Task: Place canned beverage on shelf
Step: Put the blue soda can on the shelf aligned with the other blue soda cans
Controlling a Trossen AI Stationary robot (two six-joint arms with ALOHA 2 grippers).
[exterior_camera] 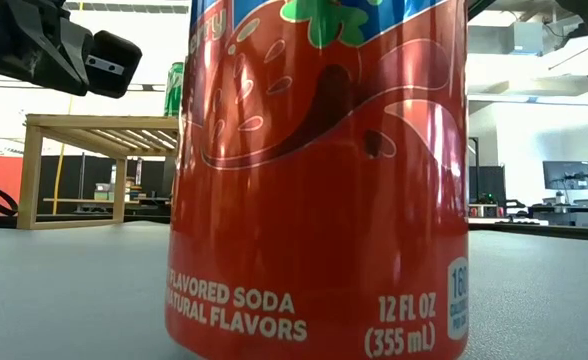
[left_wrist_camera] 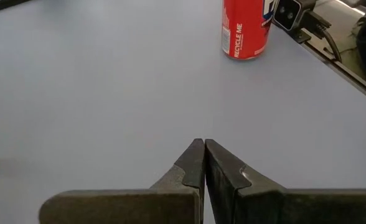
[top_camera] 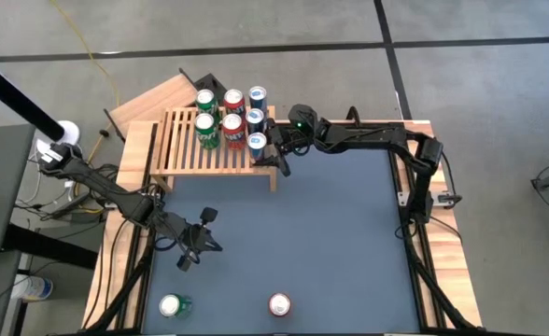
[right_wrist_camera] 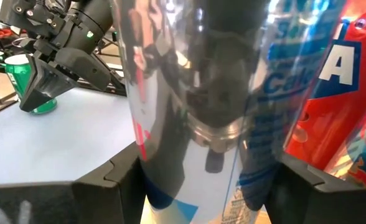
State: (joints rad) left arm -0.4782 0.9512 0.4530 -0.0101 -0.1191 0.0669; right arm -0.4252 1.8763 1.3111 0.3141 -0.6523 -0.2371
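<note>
1. Blue can [top_camera: 259, 142] stood on the slatted shelf [top_camera: 186, 149] at its front right corner, in line with two more blue cans [top_camera: 255, 107] behind it; you had the right gripper [top_camera: 273, 149] around it.
2. Your right gripper's fingers [right_wrist_camera: 102, 193] sat on either side of that can [right_wrist_camera: 195, 106], spread just to its width and gripping it.
3. Red cans [top_camera: 233, 114] and green cans [top_camera: 206, 116] stood beside the blue ones.
4. Your left gripper [top_camera: 194, 245] hung over the table [top_camera: 340, 243], well apart from the shelf, fingers [left_wrist_camera: 192, 165] pressed together and holding nothing.
5. One red can [top_camera: 279, 304] and one green can [top_camera: 174, 305] stood at the table's near edge.
</note>
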